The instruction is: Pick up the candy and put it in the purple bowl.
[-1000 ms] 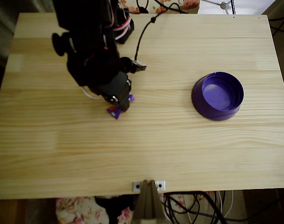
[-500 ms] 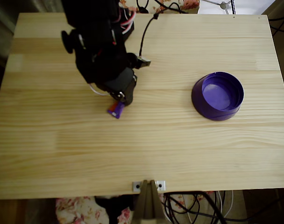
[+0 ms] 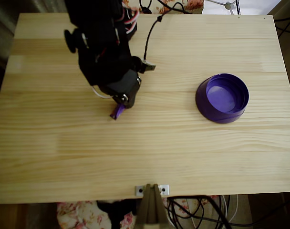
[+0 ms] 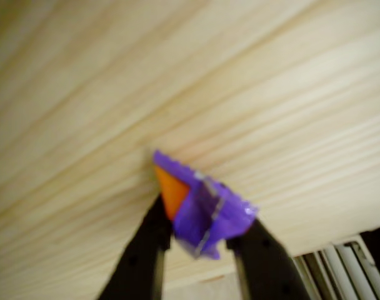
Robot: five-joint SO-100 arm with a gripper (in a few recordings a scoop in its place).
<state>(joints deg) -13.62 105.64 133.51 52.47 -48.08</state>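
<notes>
**Candy pinched in the tool, bowl well off to the right**

A pale wooden bench [image 3: 150, 143] takes up most of the overhead view, its grain running left to right. The black arm [image 3: 99, 43] reaches in from the top edge, left of centre, with a black cable [image 3: 147, 38] looping away from it toward the back of the bench.

The purple bowl [image 3: 222, 98] sits upright on the right half of the bench, its lighter inside facing up – well apart from the arm.

The tool [image 3: 121, 102] hangs at the arm's lower end, left of centre on the bench. In the wrist view its two dark fingers [image 4: 143, 250] are closed on the candy [image 4: 199, 209], one on each side of the wrapper; the purple foil is crumpled between them and an orange patch shows at the left. From overhead the candy [image 3: 117, 111] pokes out just below the tool – whether it touches the wood I cannot tell.
</notes>
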